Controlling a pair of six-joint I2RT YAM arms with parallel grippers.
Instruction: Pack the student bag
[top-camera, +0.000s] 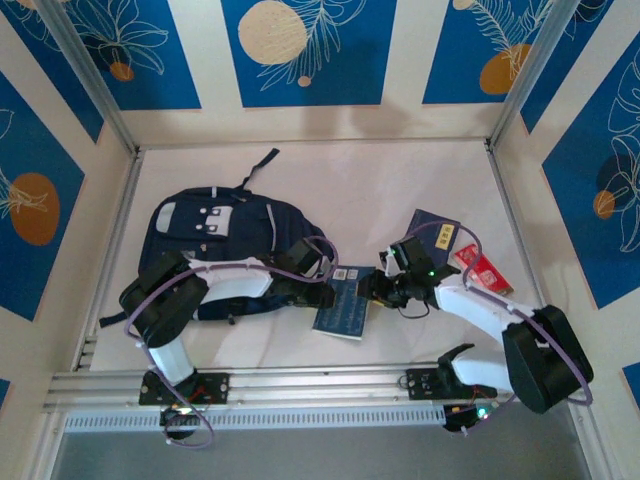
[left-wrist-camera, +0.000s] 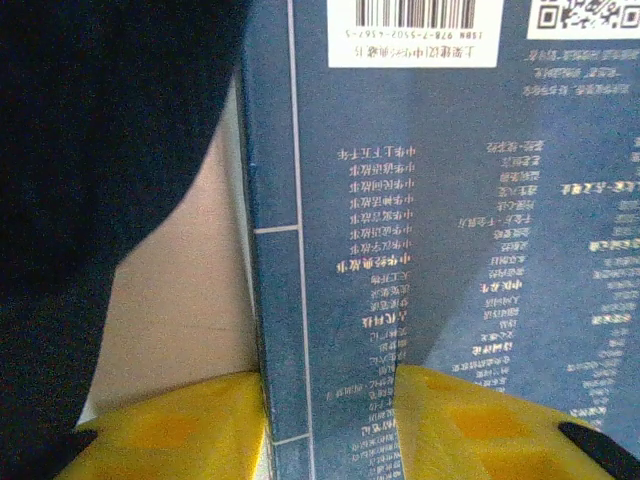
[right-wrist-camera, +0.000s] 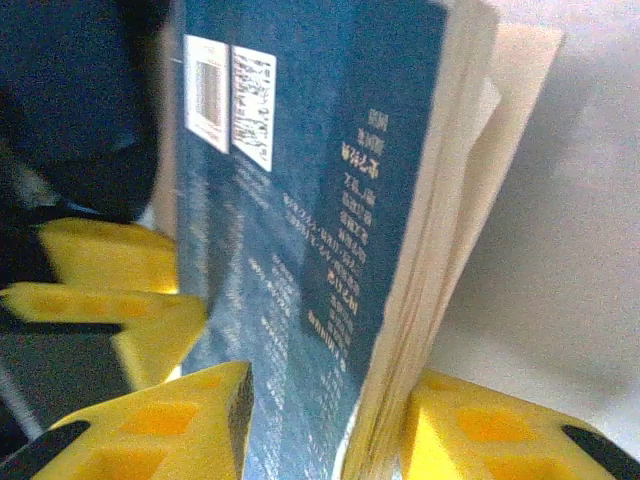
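White surface (top-camera: 400, 180) inside a framed booth; walls (top-camera: 300, 50) panelled in blue with leaf and orange-disc print.

Item 1, bag (top-camera: 225, 235): navy, lying flat on the left half of the surface, pocket side up, carry loop (top-camera: 262, 160) toward the far wall, left arm stretched over the near edge. Opening: cannot tell whether unzipped.
- Handling, judged: soft and floppy, light while unfilled, likely to sag and fold shut when lifted.
- Slick fabric, no fragile parts apparent.
- Best holds: carry loop or the lip of the zip opening. Flat panels offer a pinch of loose cloth only.

Item 2, book (top-camera: 343, 300): blue paperback, barcode side showing, just beside the bag's right edge, between the two grippers.

Item 3, left gripper (top-camera: 322, 288): narrow, clamped across the book at the spine edge, book filling the gap.

Item 4, right gripper (top-camera: 372, 288): narrow, astride the opposite edge, not yet clamped, pages fanning slightly past one finger.

Item 5, second book (top-camera: 432, 232): dark blue, yellow label, right of centre.

Item 6, red packet (top-camera: 487, 272): just beside the second book, partly under the right arm.
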